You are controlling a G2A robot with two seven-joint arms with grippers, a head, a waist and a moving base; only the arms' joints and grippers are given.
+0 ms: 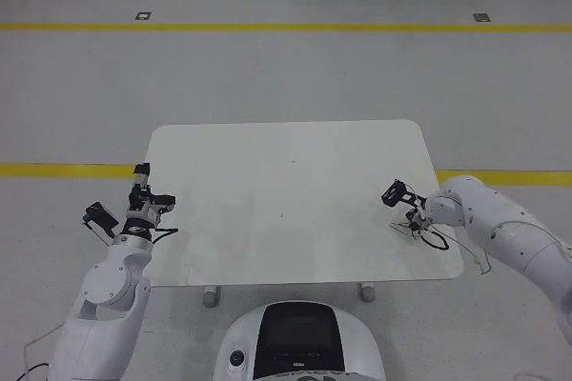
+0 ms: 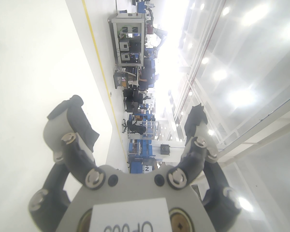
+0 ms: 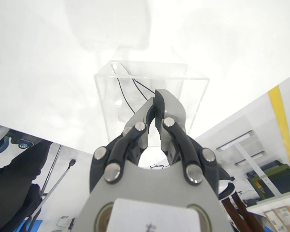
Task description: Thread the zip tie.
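Right claw (image 3: 155,97): pads pressed together, tips down in the box (image 3: 149,77) at the bench's (image 1: 286,190) right edge, against a zip tie (image 3: 140,86); can't tell if it is pinched. Left claw (image 2: 135,107): wide, empty, at the left edge. Zip tie likely light, springy, slick; best gripped near the tail. Long axis runs from the box's far wall toward the claw; head end unclear.

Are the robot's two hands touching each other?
Apart. The top view shows the left gripper at the table's left edge and the right gripper near its right edge, with white tabletop between them.
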